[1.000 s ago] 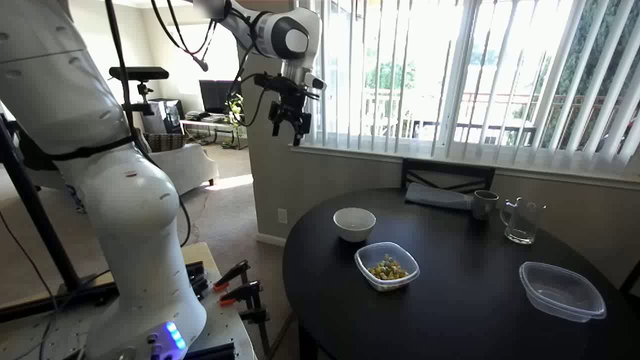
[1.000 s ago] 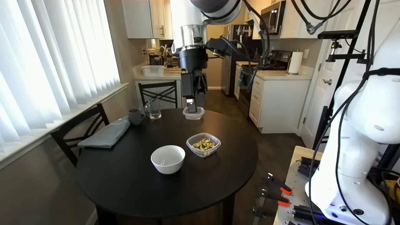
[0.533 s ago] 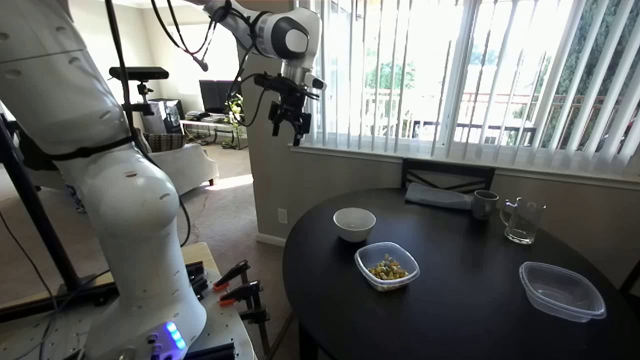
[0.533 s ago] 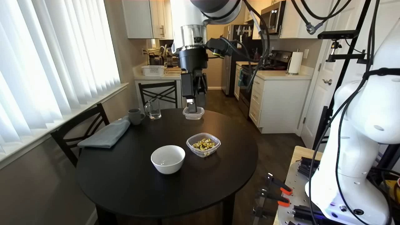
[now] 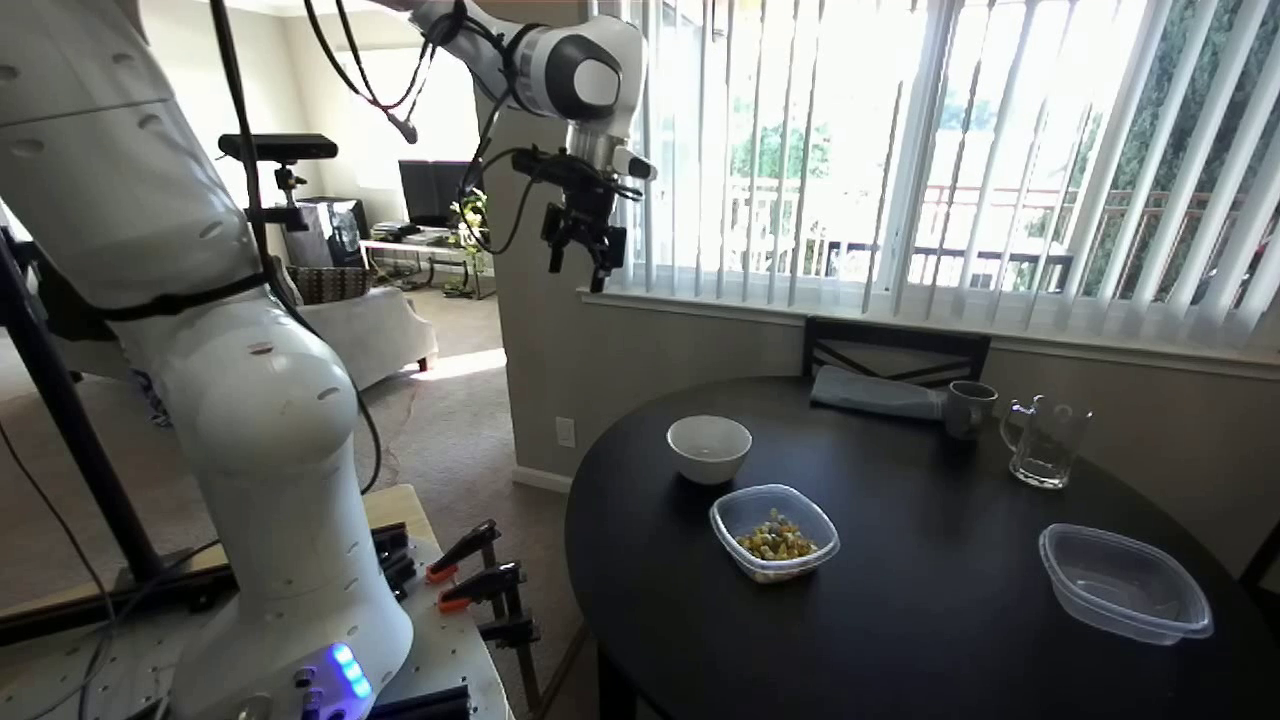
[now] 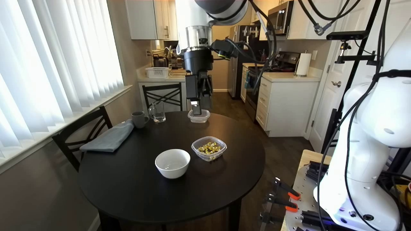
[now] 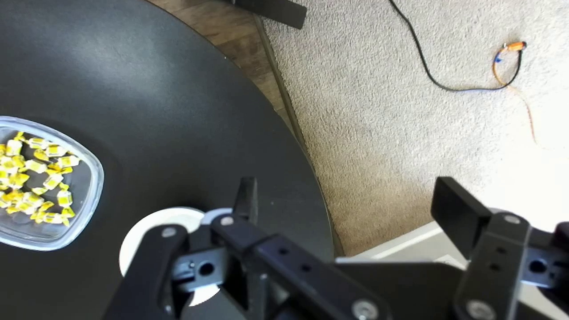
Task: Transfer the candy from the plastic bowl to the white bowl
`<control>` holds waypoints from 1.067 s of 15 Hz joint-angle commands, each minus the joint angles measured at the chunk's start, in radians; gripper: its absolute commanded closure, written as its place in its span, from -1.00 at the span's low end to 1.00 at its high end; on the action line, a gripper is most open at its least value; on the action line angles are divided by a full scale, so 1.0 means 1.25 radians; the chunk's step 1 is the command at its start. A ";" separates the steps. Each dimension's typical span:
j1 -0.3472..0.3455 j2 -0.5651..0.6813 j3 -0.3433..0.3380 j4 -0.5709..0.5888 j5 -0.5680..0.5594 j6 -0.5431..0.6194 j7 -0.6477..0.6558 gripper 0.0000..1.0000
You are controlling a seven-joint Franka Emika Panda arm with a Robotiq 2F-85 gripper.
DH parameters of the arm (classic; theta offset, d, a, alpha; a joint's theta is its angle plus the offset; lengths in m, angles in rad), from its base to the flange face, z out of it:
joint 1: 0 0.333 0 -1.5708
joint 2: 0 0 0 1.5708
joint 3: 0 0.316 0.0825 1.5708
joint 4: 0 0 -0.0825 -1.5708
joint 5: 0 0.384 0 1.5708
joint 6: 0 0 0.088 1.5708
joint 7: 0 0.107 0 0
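The candy [image 5: 777,540], a heap of small yellow wrapped pieces, lies in the squarish plastic bowl [image 5: 745,512] on the dark table. In an exterior view the candy [image 6: 209,148] and plastic bowl [image 6: 200,156] show beside the round white bowl [image 6: 172,166], whose visible inside holds nothing. The white bowl [image 5: 709,460] also shows there. In the wrist view the candy [image 7: 33,166] and plastic bowl [image 7: 95,180] are at the left edge, partly cut off; the white bowl [image 7: 138,235] is partly hidden behind a finger. My gripper [image 7: 346,200] is open and empty, high above the table's edge; it shows in both exterior views [image 5: 577,268] [image 6: 199,106].
A larger clear container [image 5: 1125,590] stands on the table [image 5: 900,620]. A glass mug [image 5: 1043,445], a grey mug [image 5: 968,410] and a folded blue-grey cloth [image 5: 875,393] stand near the window side. Chairs [image 6: 162,96] surround the table. Window blinds [image 5: 760,200] hang behind the arm.
My gripper has shifted very slightly, a few pixels to the right in one exterior picture and slightly left and up in another. It stays open. The bowls and candy have not moved.
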 commanded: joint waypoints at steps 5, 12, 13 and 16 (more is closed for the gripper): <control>-0.107 0.176 -0.078 0.058 -0.033 0.166 0.012 -1.00; -0.119 0.427 -0.097 0.116 -0.069 0.288 0.106 -1.00; -0.124 0.375 -0.094 0.073 -0.071 0.286 0.070 -1.00; -0.123 0.438 -0.095 0.114 -0.072 0.288 0.084 -1.00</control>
